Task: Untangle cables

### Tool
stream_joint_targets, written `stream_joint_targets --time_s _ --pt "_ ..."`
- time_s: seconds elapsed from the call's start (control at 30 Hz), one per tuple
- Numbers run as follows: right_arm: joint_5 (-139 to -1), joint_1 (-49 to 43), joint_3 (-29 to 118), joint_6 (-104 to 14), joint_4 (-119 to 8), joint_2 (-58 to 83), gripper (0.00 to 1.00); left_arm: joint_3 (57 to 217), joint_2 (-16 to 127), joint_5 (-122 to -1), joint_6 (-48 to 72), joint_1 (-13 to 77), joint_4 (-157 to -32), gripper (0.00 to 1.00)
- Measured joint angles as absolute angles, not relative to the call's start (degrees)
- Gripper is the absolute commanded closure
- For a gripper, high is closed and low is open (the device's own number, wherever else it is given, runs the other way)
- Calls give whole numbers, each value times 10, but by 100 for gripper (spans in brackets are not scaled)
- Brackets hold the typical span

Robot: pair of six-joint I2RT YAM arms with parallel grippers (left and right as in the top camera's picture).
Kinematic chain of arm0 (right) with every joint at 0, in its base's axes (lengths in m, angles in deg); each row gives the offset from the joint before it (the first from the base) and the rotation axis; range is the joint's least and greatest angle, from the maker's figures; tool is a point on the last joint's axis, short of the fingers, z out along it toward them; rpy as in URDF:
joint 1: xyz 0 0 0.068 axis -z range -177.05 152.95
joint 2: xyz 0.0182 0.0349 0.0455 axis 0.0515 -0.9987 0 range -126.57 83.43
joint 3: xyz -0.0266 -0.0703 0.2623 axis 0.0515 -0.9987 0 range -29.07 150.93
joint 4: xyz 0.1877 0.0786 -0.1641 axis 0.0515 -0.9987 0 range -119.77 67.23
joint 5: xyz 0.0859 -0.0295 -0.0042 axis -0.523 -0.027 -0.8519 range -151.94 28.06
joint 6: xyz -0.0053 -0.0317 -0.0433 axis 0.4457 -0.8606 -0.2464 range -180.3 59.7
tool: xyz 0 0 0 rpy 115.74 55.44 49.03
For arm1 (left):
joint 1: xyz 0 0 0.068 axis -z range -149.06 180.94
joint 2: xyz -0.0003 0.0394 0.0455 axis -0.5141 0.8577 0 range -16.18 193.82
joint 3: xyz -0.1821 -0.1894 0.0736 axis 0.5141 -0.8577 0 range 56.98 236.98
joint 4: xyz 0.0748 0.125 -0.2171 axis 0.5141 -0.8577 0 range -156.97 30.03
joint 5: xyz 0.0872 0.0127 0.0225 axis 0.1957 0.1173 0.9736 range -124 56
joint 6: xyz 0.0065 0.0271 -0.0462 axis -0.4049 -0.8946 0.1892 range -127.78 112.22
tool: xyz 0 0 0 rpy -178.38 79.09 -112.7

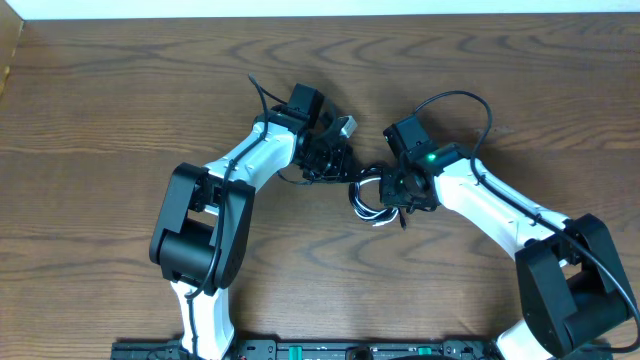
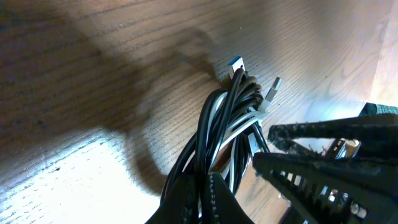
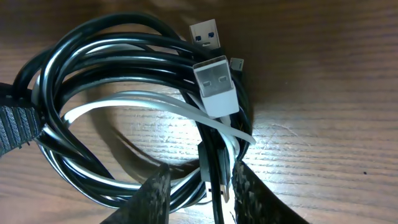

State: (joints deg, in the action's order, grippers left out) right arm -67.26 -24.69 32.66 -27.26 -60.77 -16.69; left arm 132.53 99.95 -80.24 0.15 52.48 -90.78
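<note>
Overhead cam looks straight down from high up and takes in the whole desk (image 1: 120, 90). Left wrist cam sits low and close, skimming the desk. Right wrist cam looks steeply down, really close. All three share the cables (image 1: 368, 205).

dark brown wood-grain table (image 1: 120, 90) under bright light, pale strip (image 1: 300, 6) along far edge.

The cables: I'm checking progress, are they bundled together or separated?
Bundled together. In the right wrist view the black cable and the white cable lie in one coil, the white strand crossing the black loops.
</note>
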Motion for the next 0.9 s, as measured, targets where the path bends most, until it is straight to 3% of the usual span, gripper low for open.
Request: stream_joint_targets --time_s 0.9 --pt "-718 -238 310 -273 -584 -167 70 1325 1000 -802 1 525 -908 92"
